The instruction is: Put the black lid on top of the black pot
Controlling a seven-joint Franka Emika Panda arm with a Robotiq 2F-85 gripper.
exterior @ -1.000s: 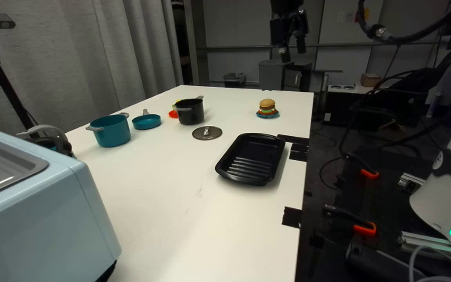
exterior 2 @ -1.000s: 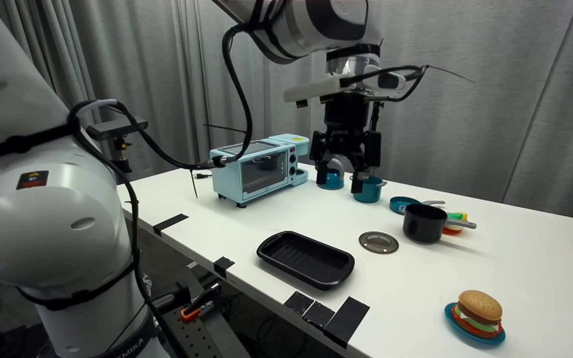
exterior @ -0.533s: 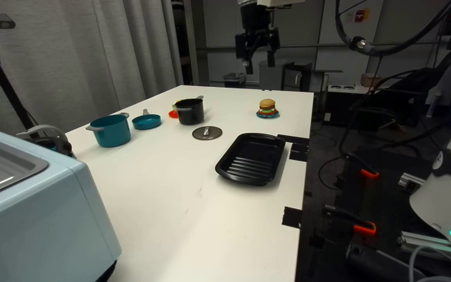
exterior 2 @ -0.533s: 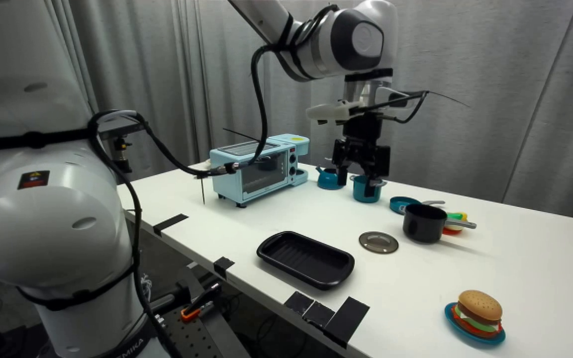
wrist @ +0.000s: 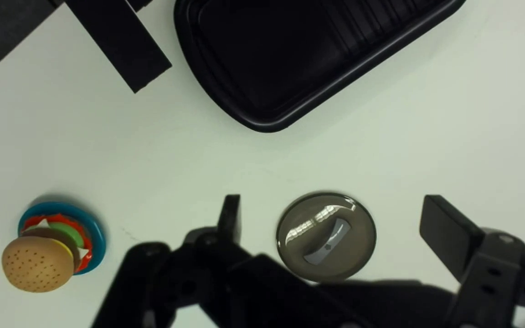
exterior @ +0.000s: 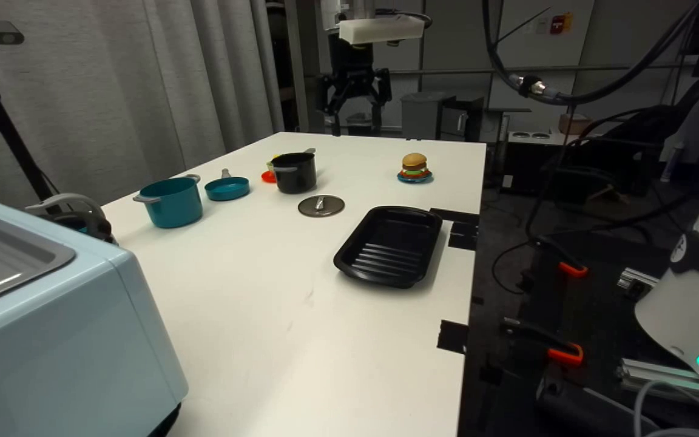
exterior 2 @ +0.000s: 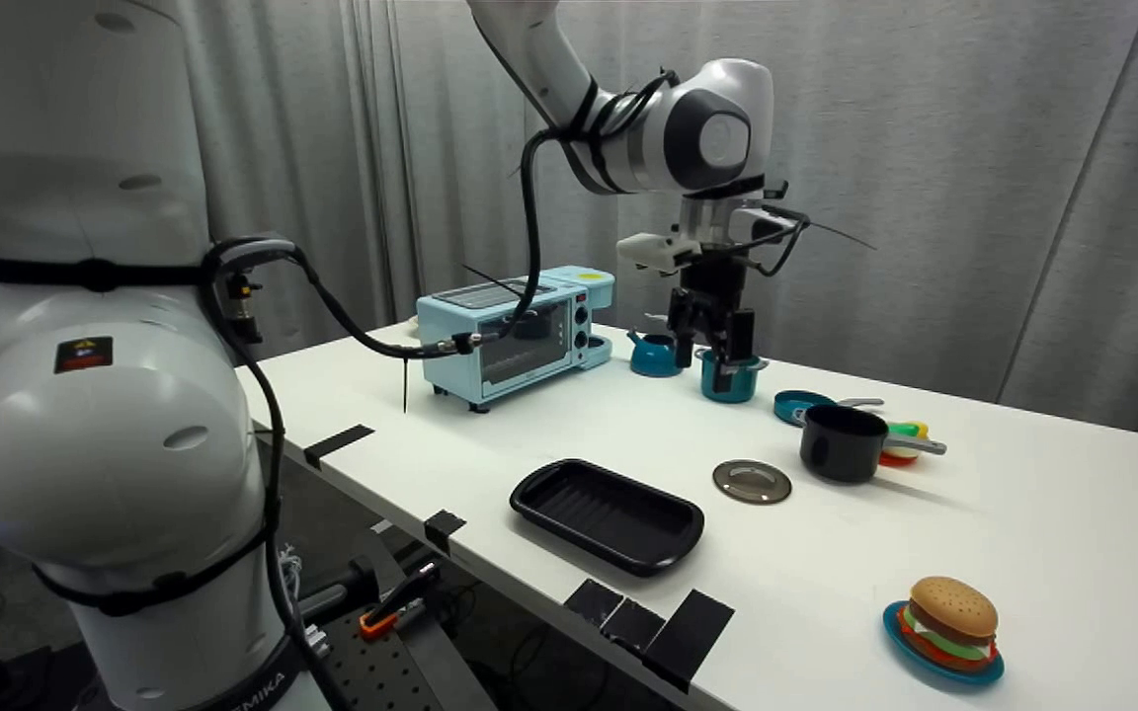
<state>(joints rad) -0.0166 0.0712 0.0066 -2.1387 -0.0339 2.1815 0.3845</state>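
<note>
- Jaws wide apart, my gripper (exterior: 356, 125) hangs in the air above the table (exterior: 252, 291).
- Seen between my jaws in the wrist view, the black lid (wrist: 326, 237) lies flat on the table, well apart from them.
- Near that lid, the black pot (exterior 2: 841, 449) stands upright in both exterior views, the lid off it.
- On the lid's other side from the pot sits a ridged black pan (exterior: 389, 243).
- Well apart from these, I see a burger (wrist: 39, 264) on a blue plate (wrist: 99, 241).
- Between the black pot and a teal pot (exterior: 175, 206) sits a teal frying pan (exterior: 227, 190).
</note>
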